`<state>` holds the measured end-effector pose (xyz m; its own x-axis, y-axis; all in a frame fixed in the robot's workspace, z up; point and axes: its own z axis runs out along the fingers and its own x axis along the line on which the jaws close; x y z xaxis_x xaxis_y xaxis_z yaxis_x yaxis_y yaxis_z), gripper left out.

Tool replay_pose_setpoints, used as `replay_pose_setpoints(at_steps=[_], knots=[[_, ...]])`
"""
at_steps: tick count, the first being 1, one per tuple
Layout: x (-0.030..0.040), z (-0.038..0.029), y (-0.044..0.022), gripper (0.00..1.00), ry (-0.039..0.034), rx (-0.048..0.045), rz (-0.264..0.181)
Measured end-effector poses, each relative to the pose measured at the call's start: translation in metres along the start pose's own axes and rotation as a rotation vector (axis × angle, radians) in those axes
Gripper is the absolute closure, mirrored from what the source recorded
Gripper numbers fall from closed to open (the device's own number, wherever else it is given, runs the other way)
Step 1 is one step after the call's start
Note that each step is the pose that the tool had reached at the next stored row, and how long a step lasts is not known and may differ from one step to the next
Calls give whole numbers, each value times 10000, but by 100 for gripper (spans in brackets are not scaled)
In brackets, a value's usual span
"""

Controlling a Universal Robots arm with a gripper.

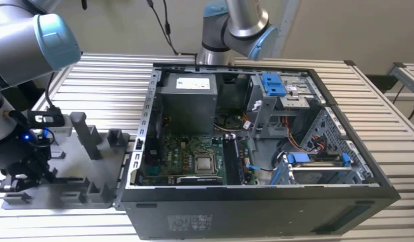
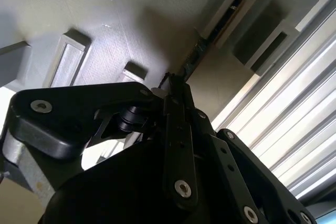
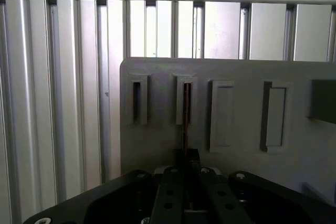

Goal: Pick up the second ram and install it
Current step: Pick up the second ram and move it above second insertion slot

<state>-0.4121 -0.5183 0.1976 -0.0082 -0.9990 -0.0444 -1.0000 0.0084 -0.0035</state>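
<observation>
The second ram (image 3: 186, 116) is seen edge-on as a thin dark stick. It stands in a narrow slot of the grey holder (image 3: 236, 77) and runs back between my fingertips. My gripper (image 3: 186, 157) is shut on its near end. In the second wrist view the same stick (image 2: 192, 59) reaches from the gripper (image 2: 173, 83) toward the slot block (image 2: 227, 17). In the exterior view the gripper (image 1: 25, 169) is low over the grey holder (image 1: 79, 187), at the exterior view's left of the open computer case (image 1: 260, 201); the stick shows there as a dark bar.
Inside the case lies the green board (image 1: 186, 156) with its square silver chip (image 1: 204, 163), and a dark stick (image 1: 231, 157) stands upright beside it. Blue drive brackets (image 1: 274, 84) and cables fill the case's right. A second arm (image 1: 237, 25) stands behind. The holder has further slots (image 3: 220, 115) and posts (image 1: 85, 132).
</observation>
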Motion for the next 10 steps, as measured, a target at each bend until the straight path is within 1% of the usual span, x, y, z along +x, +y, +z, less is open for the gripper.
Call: replay_pose_setpoints(at_steps=[5,10], knots=[[-3,-66,0,86,1,-1,0],[-5,-111,0,86,0,0,0]])
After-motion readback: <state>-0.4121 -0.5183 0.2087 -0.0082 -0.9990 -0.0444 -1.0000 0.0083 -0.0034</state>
